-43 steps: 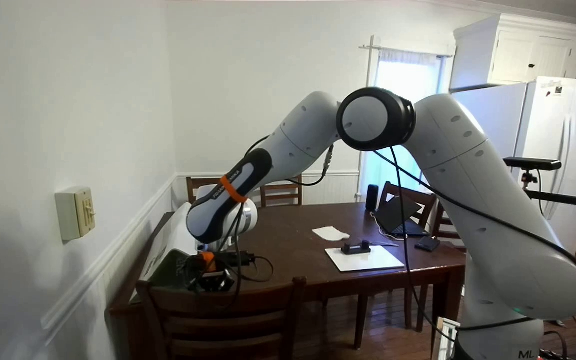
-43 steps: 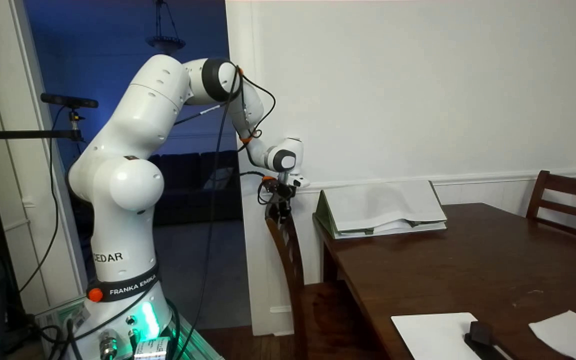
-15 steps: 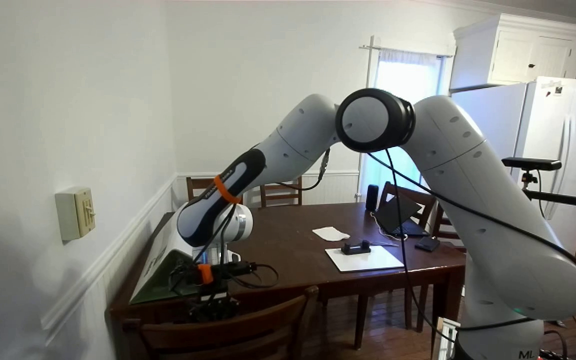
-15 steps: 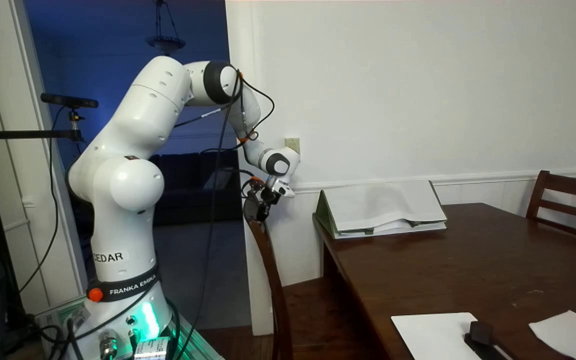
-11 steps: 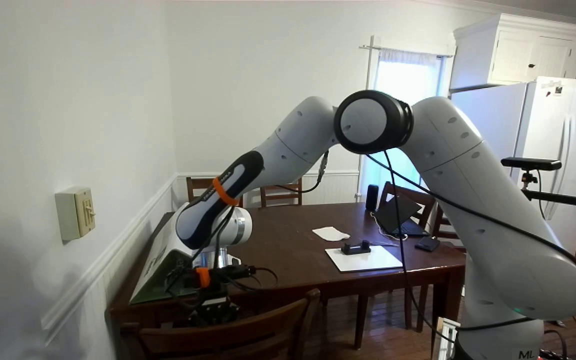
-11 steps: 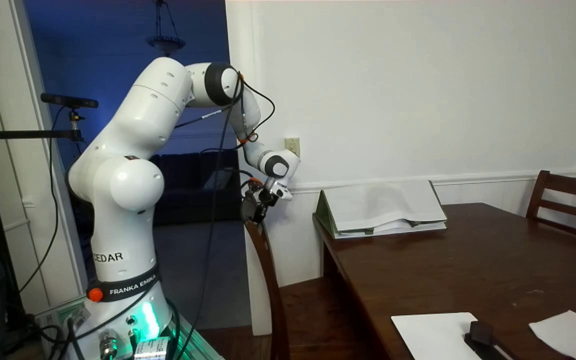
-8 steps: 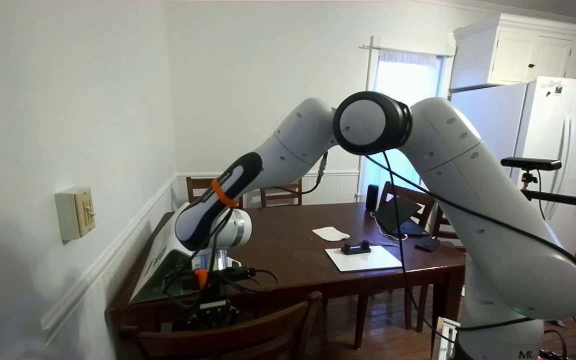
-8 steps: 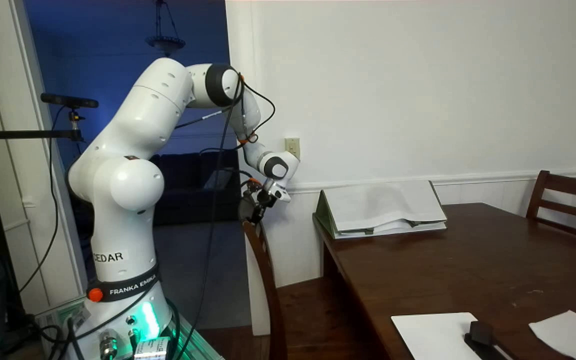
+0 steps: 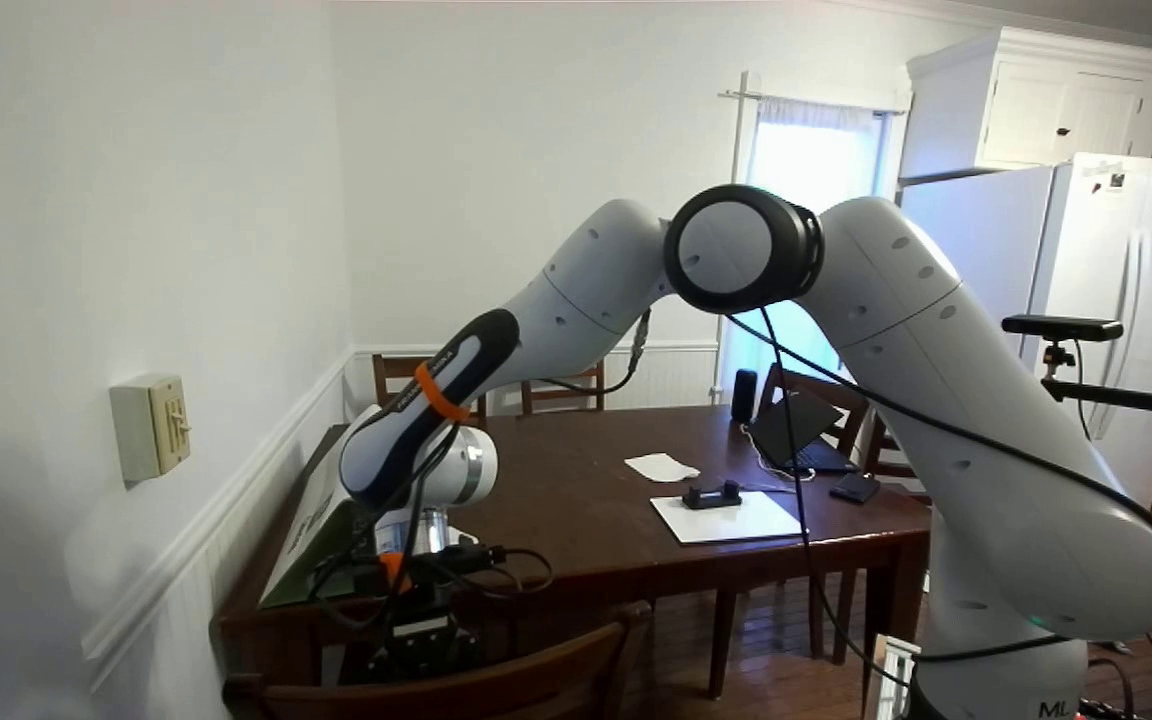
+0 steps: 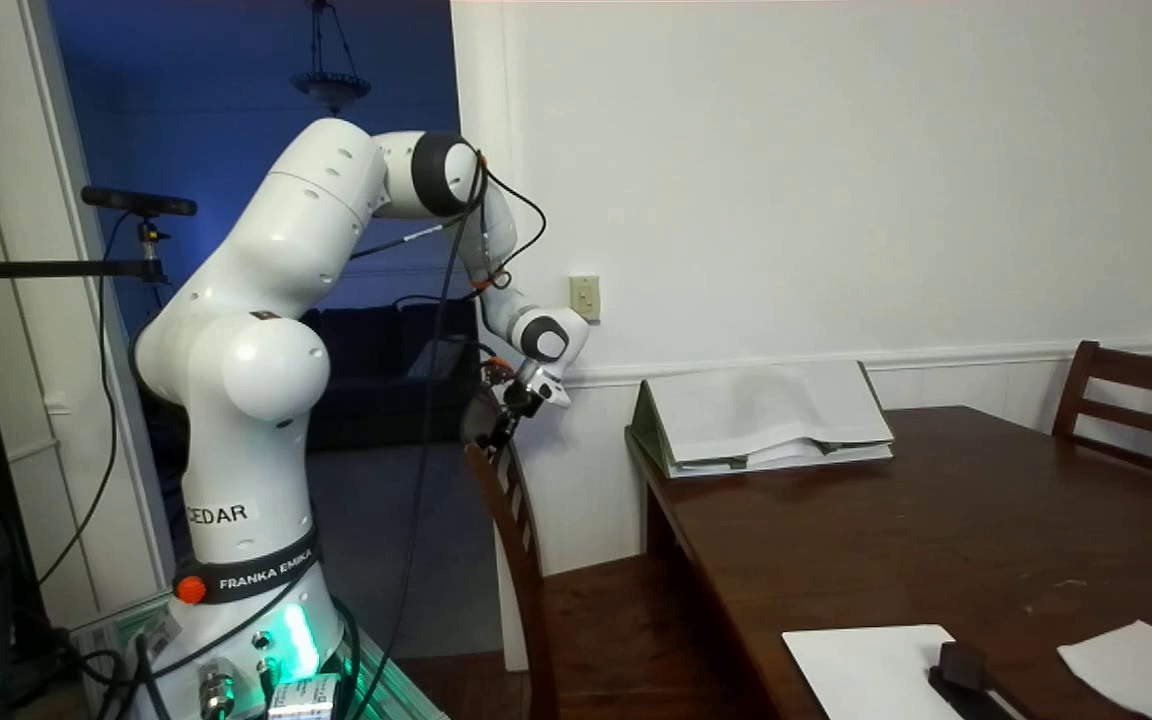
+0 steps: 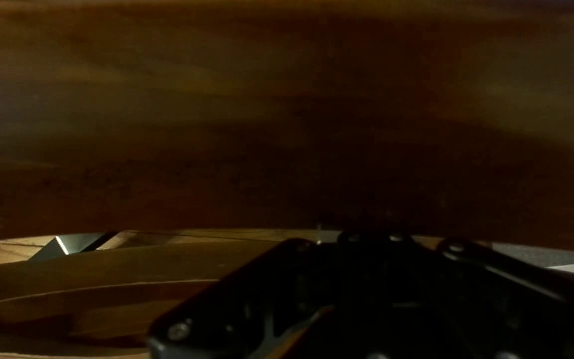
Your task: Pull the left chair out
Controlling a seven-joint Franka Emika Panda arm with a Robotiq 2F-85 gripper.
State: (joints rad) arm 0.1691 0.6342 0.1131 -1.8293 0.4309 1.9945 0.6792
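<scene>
Our rounded white arm [image 10: 276,240] wears black joint bands [image 10: 431,175], orange straps [image 9: 441,393], looping black cables [image 10: 477,188], CEDAR lettering [image 10: 217,515], a green base light [image 10: 301,640] and silvery screws [image 11: 178,331] on its black gripper [image 11: 374,243].

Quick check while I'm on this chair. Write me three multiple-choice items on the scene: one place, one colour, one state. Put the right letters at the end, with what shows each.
1. Where is the hand?
A. Above the white board
B. At the backrest top of the left chair
C. Beside the fridge

2. What colour is the strap round the arm?
A. Blue
B. Green
C. Orange

3. How does the laptop stand?
A. Open
B. Shut flat
C. Folded up on its side

1: B, since an exterior view shows it right at the backrest's top, and the chair's wood fills the upper part of the wrist view.
2: C, since an orange band circles the dark section before the wrist.
3: A, since its screen tilts up from the keyboard in an exterior view.
</scene>
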